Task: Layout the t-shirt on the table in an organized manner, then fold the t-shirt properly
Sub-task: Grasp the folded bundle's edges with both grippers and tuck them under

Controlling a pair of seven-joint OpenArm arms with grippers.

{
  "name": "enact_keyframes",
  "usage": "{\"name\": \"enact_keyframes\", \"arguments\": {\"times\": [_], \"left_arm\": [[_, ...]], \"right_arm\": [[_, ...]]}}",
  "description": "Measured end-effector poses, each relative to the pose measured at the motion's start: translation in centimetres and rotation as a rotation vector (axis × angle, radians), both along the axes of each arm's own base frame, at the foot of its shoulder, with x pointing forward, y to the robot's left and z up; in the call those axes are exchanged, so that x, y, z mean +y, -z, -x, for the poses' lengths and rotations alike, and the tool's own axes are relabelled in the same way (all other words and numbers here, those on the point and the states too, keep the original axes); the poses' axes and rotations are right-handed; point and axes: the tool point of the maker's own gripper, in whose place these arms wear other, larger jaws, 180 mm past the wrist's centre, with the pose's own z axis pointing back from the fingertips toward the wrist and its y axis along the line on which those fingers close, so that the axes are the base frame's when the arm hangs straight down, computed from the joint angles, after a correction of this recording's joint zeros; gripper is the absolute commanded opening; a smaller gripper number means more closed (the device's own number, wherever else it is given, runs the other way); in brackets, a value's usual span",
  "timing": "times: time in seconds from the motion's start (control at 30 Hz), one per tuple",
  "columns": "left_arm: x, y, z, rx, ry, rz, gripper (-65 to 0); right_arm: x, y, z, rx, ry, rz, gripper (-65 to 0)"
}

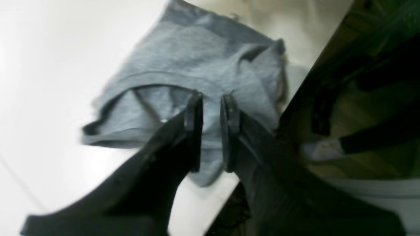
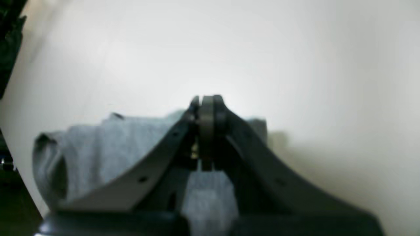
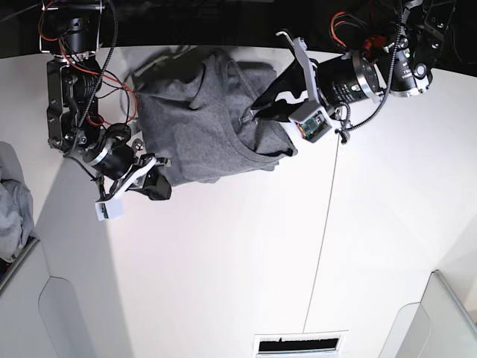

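layout not done: t-shirt (image 3: 205, 123) bunched at table's (image 3: 246, 261) 12 o'clock
left gripper (image 1: 211, 131) narrow over cloth, grip unclear; right gripper (image 2: 207, 105) closed, empty; we've folding left

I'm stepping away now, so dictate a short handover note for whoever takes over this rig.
Left pincer: narrow gap between the jaws, over the t-shirt near its collar; grip on cloth unclear.
Right pincer: shut, holding nothing visible, at the shirt's edge.
The shirt lies bunched at the far edge of the table.
Done: nothing laid flat.
Left: spread it out, then fold.
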Motion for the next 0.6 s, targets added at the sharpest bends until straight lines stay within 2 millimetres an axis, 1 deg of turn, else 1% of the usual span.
{"name": "enact_keyframes", "arguments": {"times": [0.07, 0.13, 0.27, 0.33, 0.4, 0.43, 0.5, 0.53, 0.57, 0.6], "left_arm": [[-1.2, 0.4, 0.2, 0.014, 0.000, 0.029, -54.3], [-1.9, 1.6, 0.0, 0.052, -0.033, 0.061, -54.3], [-2.4, 5.6, 0.7, 0.180, -0.087, 0.076, -54.3], [-2.2, 7.6, 1.3, 0.238, -0.110, 0.075, -54.3], [-2.3, 9.1, 1.5, 0.282, -0.129, 0.075, -54.3], [-2.3, 9.6, 1.5, 0.298, -0.134, 0.073, -54.3], [-2.2, 10.5, 1.0, 0.314, -0.145, 0.074, -54.9], [-2.0, 10.9, 0.7, 0.320, -0.151, 0.072, -57.8], [-1.8, 11.5, 0.4, 0.328, -0.156, 0.063, -62.3], [-1.5, 12.2, 0.1, 0.337, -0.158, 0.047, -65.0]], "right_arm": [[0.2, -0.3, -0.3, -0.007, -0.003, -0.002, -65.0], [0.2, -0.2, -0.3, -0.006, -0.005, 0.003, -65.0], [0.2, 0.4, 0.0, -0.001, -0.017, 0.052, -65.0], [0.9, 0.5, -0.1, -0.011, -0.025, 0.059, -65.0], [2.1, 0.5, 0.1, -0.023, -0.053, 0.060, -65.0], [2.6, 0.5, 0.2, -0.034, -0.070, 0.071, -65.0], [3.8, 1.3, 0.8, -0.031, -0.139, 0.132, -65.0], [4.6, 1.7, 1.3, -0.028, -0.182, 0.163, -65.0], [5.3, 2.4, 1.9, -0.024, -0.227, 0.203, -65.0], [5.9, 3.0, 2.5, -0.018, -0.265, 0.232, -65.0]]}}
